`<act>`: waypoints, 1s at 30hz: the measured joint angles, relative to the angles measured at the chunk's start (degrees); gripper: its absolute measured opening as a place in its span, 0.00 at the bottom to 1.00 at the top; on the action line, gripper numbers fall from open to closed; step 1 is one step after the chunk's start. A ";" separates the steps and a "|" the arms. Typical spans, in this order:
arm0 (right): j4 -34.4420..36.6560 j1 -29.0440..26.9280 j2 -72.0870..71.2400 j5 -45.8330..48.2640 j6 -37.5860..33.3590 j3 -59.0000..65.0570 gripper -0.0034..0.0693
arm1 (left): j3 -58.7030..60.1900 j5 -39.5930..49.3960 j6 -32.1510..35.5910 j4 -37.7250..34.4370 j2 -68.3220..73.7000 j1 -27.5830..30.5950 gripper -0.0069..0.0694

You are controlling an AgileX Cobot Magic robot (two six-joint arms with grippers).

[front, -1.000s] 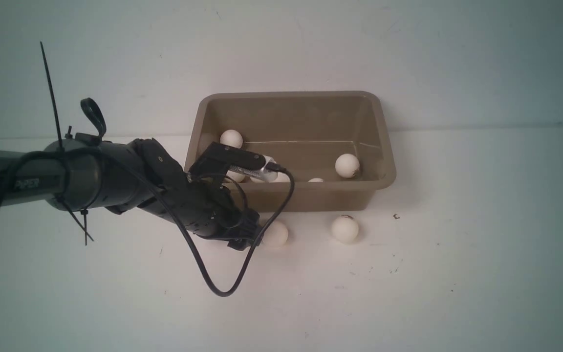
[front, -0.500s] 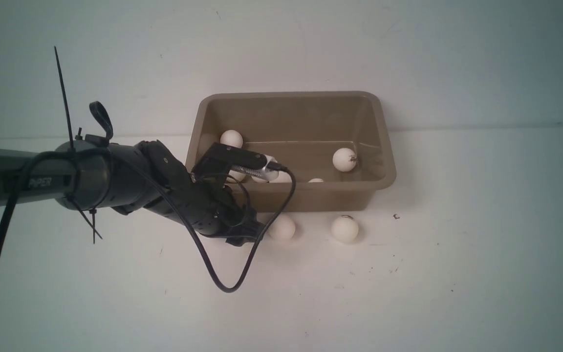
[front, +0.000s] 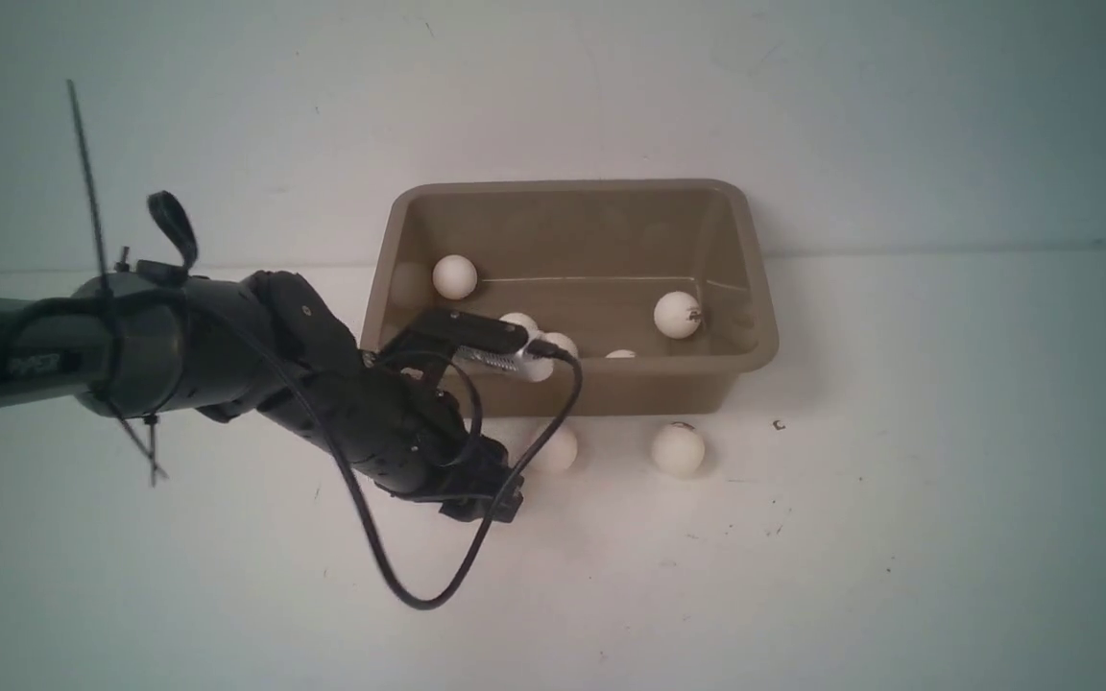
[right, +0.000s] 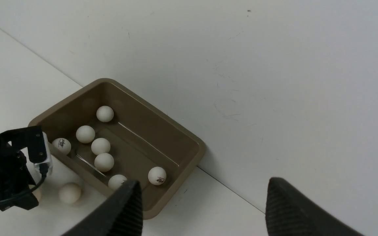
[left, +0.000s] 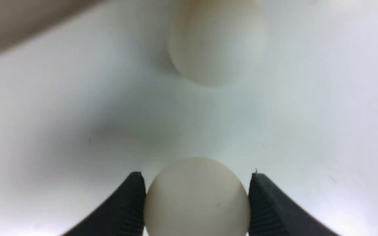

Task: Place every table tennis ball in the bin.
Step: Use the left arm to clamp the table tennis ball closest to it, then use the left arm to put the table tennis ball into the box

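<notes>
gripping one table tennis ball. left claw is closed partway onto the held ball. both pads touch its sides, out near their ends rather than deep in the jaws. cannot tell whether it is off the table yet. right claw hangs high and well apart from the work, spread wide, nothing in it.

positions, taken from the left claw:
- neighbour ball: just past the claw, toward the bin, not touching the held ball.
- third ball: further to the right, near the bin's front wall.
- bin: just beyond the claw, with seven balls inside it by the right wrist view.

risks (judgement):
- a smooth sphere held by the ends of the pads could squirt out forward on a jerky lift.
- moving toward the bin at this height would knock the neighbour ball or hit the front wall, so lift first.
- the cable loop sags below my wrist and could sweep a loose ball away.
- released from high over the bin, the ball may bounce off the others and out.
</notes>
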 joint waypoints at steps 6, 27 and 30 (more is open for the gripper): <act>0.00 0.00 0.00 0.00 0.00 0.00 0.68 | 9.18 -2.25 -1.49 0.00 -11.47 0.00 0.55; 0.00 0.00 0.00 0.00 0.47 0.00 0.68 | -27.85 0.21 -3.09 12.06 6.76 0.00 0.55; 0.00 0.00 0.00 0.00 0.52 0.00 0.68 | -34.37 5.95 -4.93 17.25 13.76 0.00 0.55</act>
